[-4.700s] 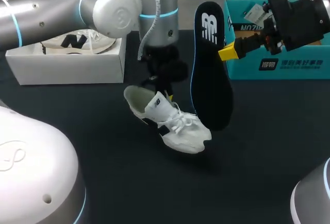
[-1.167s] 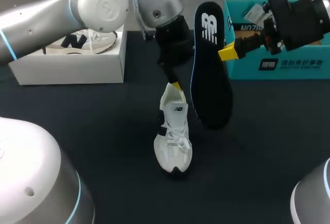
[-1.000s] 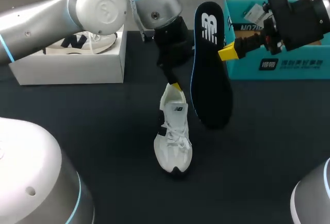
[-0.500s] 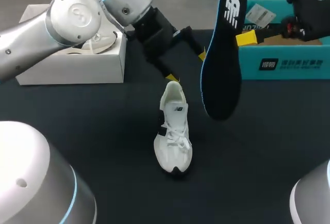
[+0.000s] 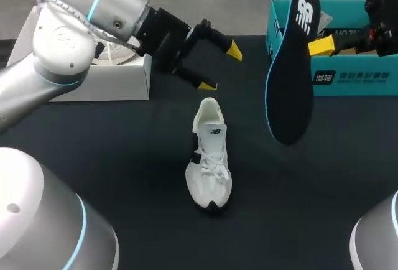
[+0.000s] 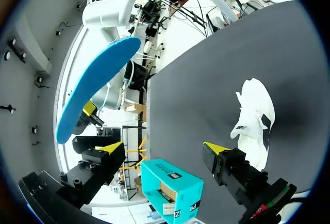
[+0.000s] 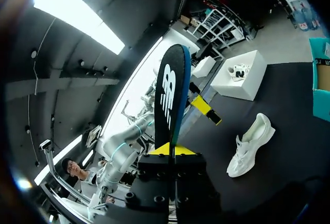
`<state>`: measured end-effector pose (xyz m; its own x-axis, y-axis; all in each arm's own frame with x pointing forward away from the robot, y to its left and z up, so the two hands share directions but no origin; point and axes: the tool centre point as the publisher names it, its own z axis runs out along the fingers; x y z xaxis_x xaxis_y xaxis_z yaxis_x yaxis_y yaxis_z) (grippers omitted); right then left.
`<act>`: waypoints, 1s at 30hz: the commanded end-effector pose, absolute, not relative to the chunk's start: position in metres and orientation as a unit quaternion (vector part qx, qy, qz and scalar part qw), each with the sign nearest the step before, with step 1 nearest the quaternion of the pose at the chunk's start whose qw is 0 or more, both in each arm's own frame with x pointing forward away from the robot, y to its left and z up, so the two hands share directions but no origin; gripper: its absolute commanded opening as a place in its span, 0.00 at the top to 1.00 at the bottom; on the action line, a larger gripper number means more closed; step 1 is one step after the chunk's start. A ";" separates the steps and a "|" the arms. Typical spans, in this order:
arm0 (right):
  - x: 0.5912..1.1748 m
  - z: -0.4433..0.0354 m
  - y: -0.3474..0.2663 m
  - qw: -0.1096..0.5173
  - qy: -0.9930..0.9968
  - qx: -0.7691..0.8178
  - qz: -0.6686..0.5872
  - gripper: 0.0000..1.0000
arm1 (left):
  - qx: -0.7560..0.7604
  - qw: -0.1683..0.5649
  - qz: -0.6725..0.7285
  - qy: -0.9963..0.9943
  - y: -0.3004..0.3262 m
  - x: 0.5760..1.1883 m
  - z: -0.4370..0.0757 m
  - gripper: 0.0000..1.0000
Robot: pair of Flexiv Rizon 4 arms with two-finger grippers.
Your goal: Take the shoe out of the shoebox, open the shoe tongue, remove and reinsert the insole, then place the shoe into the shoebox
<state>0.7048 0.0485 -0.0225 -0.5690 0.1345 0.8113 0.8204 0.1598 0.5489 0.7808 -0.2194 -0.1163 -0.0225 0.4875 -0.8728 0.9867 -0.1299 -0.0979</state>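
- Now that the left claw (image 5: 221, 68) has let go of the white lace-up sneaker (image 5: 210, 158) and pulled back toward the white open shoebox (image 5: 87, 83), its yellow-tipped fingers stand wide apart with nothing between them.
- The sneaker has kept its place, upright on its sole in the middle of the black desk (image 5: 124, 152), toe toward the robot and heel opening toward the far edge.
- The right claw (image 5: 318, 46) has carried the black foam insole with the blue underside (image 5: 291, 89) away to the right. It is clamped on the insole near the heel end, and the insole hangs almost upright in front of the teal cardboard box (image 5: 348, 77).
- My reading: the insole is out and reinsertion comes next, yet it now hangs well apart from the sneaker.
- The white shoebox holds a second, matching sneaker (image 5: 115, 49).
- Nothing lies between insole and sneaker. The likely snag is that no claw steadies the sneaker or holds its tongue open.
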 end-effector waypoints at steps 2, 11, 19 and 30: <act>0.719 -0.027 0.047 0.336 -0.696 -0.362 -0.521 1.00 | 0.599 0.368 -0.438 0.561 -0.207 0.763 -0.107 0.00; 0.731 -0.042 0.045 0.351 -0.692 -0.396 -0.491 1.00 | 0.577 0.437 -0.459 0.515 -0.206 0.743 -0.078 0.00; 0.731 -0.042 0.045 0.351 -0.692 -0.396 -0.491 1.00 | 0.561 0.482 -0.471 0.480 -0.213 0.729 -0.063 0.00; 0.742 -0.047 0.053 0.389 -0.666 -0.441 -0.460 1.00 | 0.562 0.493 -0.485 0.453 -0.237 0.722 -0.057 0.00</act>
